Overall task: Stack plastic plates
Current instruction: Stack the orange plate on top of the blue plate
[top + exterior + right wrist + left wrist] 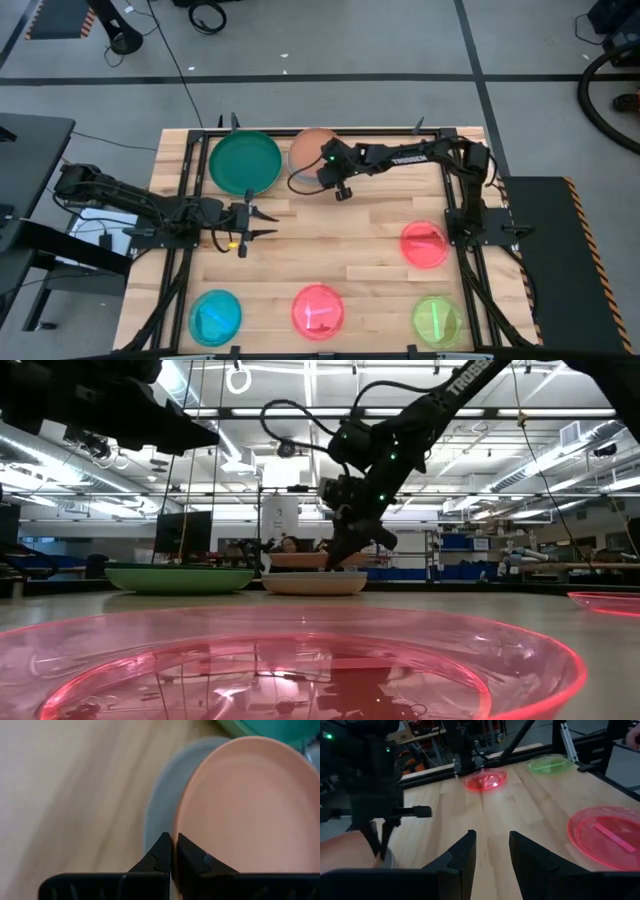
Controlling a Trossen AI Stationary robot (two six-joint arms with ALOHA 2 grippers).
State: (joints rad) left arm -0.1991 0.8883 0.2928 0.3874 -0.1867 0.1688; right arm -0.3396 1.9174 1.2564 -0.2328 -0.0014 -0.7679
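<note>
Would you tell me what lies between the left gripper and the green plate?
Nothing, in the high view: the left gripper overlaps the edge of the green plate.

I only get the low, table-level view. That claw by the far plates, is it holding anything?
Observer: Yes. The right wrist view shows the right claw shut on the rim of a pink plate.
Operator: Anything beneath that plate?
Observer: A pale blue plate lies under it, partly covered.
Operator: And the other arm?
Observer: From above, the left claw is open over the bare table, holding nothing.
</note>
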